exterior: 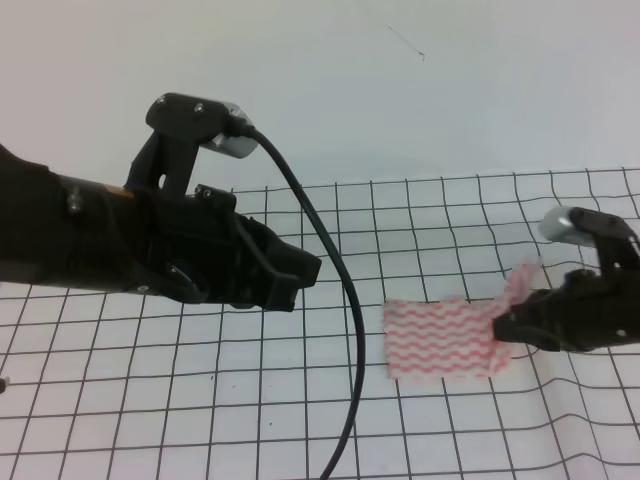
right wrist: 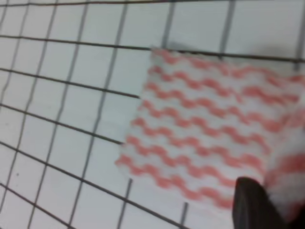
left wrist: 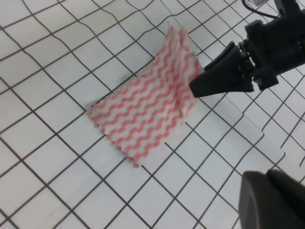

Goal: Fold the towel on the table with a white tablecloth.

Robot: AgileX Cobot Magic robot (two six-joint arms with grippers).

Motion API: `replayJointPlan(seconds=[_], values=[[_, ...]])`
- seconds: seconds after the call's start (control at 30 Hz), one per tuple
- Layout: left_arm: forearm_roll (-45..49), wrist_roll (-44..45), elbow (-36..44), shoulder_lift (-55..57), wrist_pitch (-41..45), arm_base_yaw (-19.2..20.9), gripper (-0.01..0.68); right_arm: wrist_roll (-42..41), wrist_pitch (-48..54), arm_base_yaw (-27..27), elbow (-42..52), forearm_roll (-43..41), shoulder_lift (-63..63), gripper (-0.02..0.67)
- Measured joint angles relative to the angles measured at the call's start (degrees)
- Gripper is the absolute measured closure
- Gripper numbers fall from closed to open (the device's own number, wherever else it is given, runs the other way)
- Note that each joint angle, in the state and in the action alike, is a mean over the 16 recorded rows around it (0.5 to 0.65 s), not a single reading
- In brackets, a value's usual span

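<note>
At right of the high view, our right gripper (exterior: 503, 326) pinches the thin pink-striped white towel (exterior: 440, 340) by its right edge; its long axis runs leftward toward our left gripper (exterior: 305, 275), whose jaw state we cannot tell.

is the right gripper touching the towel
Touching. In the left wrist view the right gripper pinches the towel at its edge, which is lifted off the tablecloth; the exterior high view shows the same raised corner.
</note>
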Motion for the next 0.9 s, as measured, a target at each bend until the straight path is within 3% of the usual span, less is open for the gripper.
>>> replayJointPlan(seconds=[0.63,0.9], values=[[0.00,0.09,0.00,0.00,2.12,0.00,0.675,0.92,-0.02,10.64,-6.79,0.32,8.07,0.526],[0.00,0.04,0.00,0.00,3.26,0.00,0.675,0.69,0.61,12.08,-8.70,1.54,8.95,0.426]])
